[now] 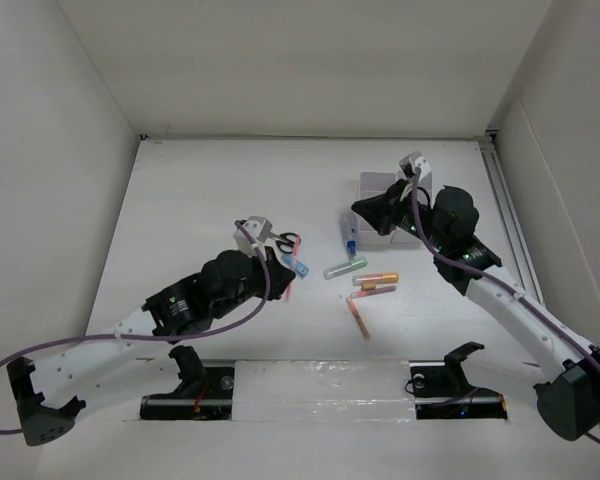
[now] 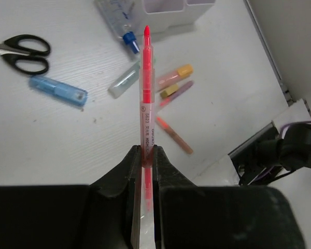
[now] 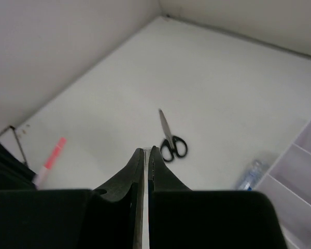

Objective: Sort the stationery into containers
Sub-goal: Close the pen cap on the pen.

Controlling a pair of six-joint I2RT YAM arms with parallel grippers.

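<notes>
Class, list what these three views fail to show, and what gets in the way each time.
Inside the organiser: top view, the right arm covers it; both wrist views crop it.
Blades of the scissors: top view, under the left gripper.
Details of the clear bottle: right wrist view, blurred.

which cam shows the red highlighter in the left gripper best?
Left wrist: the red highlighter runs up mid-frame, clamped in the left gripper, barrel print visible. Top external shows only a pink sliver beside that gripper. Right wrist catches it small and blurred at the left edge.
</notes>
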